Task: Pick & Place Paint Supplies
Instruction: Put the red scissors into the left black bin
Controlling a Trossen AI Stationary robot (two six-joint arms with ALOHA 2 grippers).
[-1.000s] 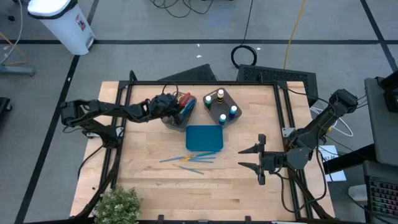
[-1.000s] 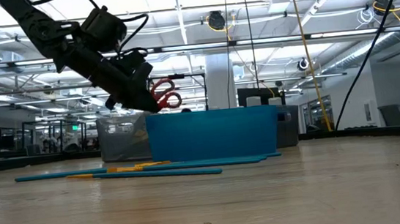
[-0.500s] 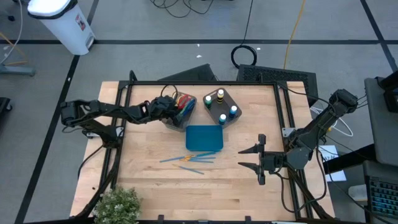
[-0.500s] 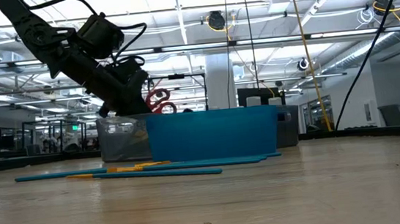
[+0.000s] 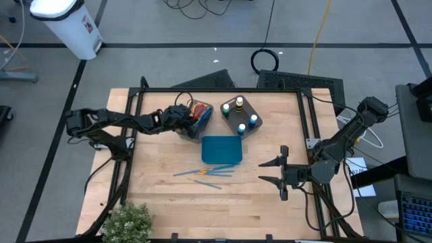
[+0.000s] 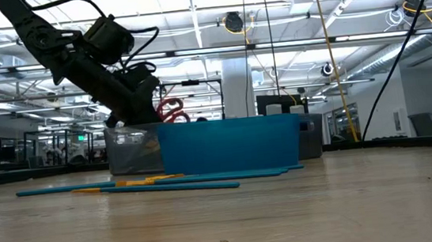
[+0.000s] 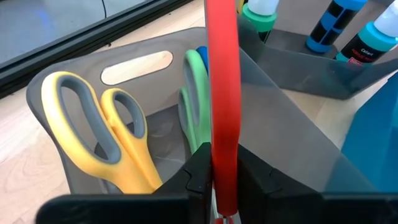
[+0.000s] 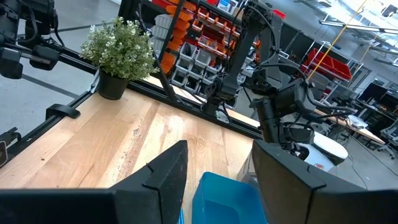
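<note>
Left gripper: the left gripper [image 5: 187,119] was over the grey-brown bin [image 7: 143,59] that held the scissors, its fingers [image 7: 198,177] pinched on the red scissors [image 7: 222,99].
Red scissors: the red handle rose straight up from between the two dark fingers, with the lower end hidden between them; in the low view the red loops [image 6: 169,110] showed just beyond the gripper, above the bin's rim.
Yellow scissors: the yellow scissors [image 7: 102,140] stood in the same bin, to one side of the fingers and apart from them, leaning against the bin wall below its slot handle.
Green scissors: the green scissors [image 7: 196,109] stood just beside the red handle, between it and the yellow pair; a blue edge [image 7: 202,55] showed behind the green loop.
Paint bottles: coloured paint bottles [image 5: 241,116] with white caps stood in a second bin [image 5: 231,125], beyond the left fingers and past the wall of the scissors bin.
Brushes: thin blue and orange brushes [image 5: 206,173] lay loose on the table [image 5: 155,182], near the teal tray [image 5: 221,149] and well away from both grippers.
Right gripper: the right gripper [image 5: 268,171] hovered at the table's right side, fingers [image 8: 158,180] spread and holding nothing, the tray lying ahead of them.
Plant: a potted plant [image 5: 127,223] stood at the table's near left corner.
</note>
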